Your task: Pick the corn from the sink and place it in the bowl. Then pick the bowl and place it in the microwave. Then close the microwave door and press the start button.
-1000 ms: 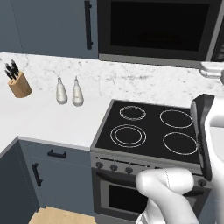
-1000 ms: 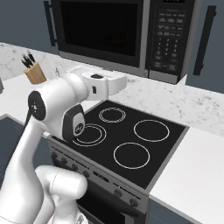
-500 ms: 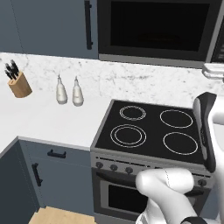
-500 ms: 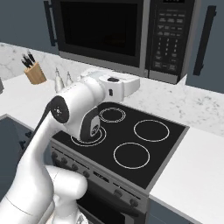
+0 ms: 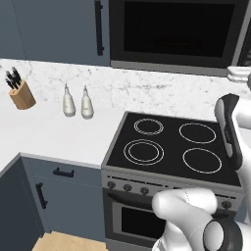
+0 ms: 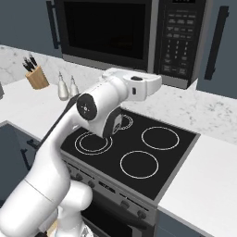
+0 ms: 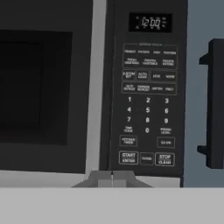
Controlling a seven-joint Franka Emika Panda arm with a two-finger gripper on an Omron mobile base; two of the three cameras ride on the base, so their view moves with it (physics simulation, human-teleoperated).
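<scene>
The microwave hangs above the cooktop with its door shut and the window dark. Its control panel faces me in the hand view, with the start button at the lower left of the keypad. My gripper is shut on nothing, its tips pressed together just below and left of that button, a short way off the panel. In the right base view the gripper points at the panel's lower edge. The corn, the sink and the bowl are out of view.
A black four-ring cooktop with an oven below lies under my arm. A knife block and two white bottles stand on the marble counter to the left. A dark blue cabinet with a black bar handle flanks the microwave.
My arm has stretched forward and to the right, carrying the shut gripper closer to the microwave's control panel. Nothing else has moved.
</scene>
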